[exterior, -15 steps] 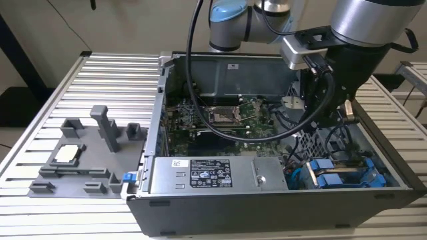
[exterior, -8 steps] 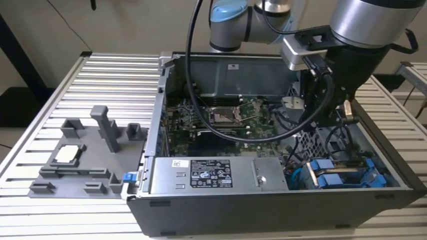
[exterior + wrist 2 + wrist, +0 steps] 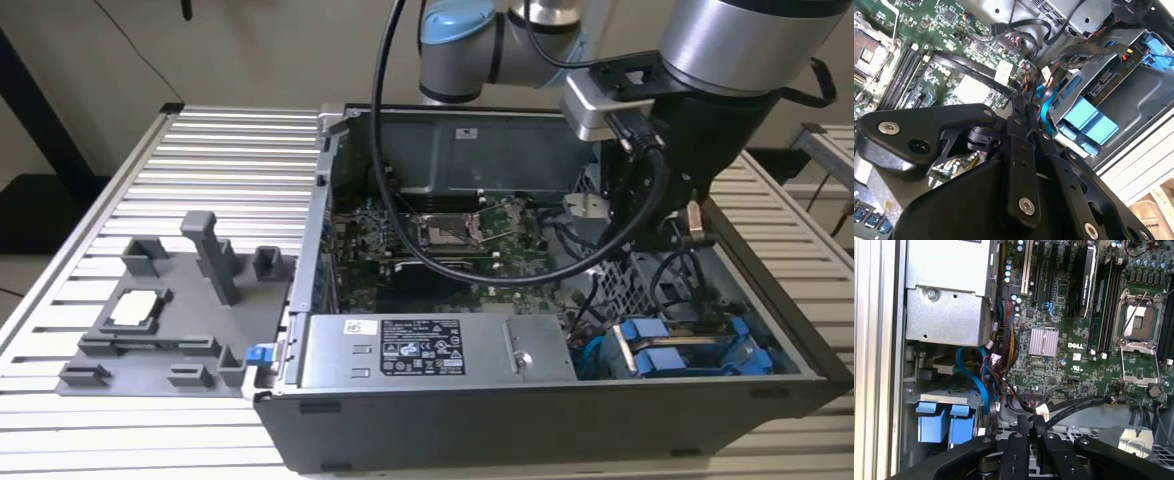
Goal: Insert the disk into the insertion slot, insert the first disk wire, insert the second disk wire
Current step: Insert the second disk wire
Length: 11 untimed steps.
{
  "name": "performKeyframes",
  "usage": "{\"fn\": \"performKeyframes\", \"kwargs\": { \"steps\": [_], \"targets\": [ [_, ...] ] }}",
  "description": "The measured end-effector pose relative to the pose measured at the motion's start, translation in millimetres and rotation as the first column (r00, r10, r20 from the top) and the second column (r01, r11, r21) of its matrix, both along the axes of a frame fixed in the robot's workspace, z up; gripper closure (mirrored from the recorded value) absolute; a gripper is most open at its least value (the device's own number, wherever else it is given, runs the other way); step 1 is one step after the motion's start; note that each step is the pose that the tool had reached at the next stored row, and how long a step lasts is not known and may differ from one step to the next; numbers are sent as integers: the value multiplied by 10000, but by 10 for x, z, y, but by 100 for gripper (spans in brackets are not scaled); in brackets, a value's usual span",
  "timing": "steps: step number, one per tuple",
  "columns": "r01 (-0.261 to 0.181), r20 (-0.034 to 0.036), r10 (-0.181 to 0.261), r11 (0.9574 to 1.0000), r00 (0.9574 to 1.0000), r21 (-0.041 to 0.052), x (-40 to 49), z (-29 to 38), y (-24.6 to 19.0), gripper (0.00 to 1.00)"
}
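- The disk (image 3: 694,348) already sits in the insertion slot (image 3: 747,318), at about 4 o'clock in the open case (image 3: 534,420) in the exterior view, blue tabs showing.
- Our jaws (image 3: 1030,432) look nearly closed on a black cable (image 3: 1074,407) in the first wrist view.
- We reckon the cable's floppy and its plug fragile, so grip by the connector (image 3: 1041,411), not the cord.

One open computer case (image 3: 561,400) sits on the counter (image 3: 227,150), with one grey fixture plate (image 3: 160,330) beside it. Inside: one motherboard (image 3: 441,250), one power supply box (image 3: 427,350), two blue carrier tabs (image 3: 645,345).
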State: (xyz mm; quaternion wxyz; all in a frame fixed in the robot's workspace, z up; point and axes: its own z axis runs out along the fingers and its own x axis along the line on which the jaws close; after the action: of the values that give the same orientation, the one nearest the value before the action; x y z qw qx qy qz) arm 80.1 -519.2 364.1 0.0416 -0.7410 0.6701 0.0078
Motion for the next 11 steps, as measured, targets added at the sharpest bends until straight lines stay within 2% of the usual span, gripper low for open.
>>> {"fn": "performKeyframes", "kwargs": {
  "steps": [1,11],
  "targets": [
    [0,0,0,10000,10000,1,0,0,0,84],
    [0,0,0,10000,10000,12,0,0,-2,84]
  ]
}}
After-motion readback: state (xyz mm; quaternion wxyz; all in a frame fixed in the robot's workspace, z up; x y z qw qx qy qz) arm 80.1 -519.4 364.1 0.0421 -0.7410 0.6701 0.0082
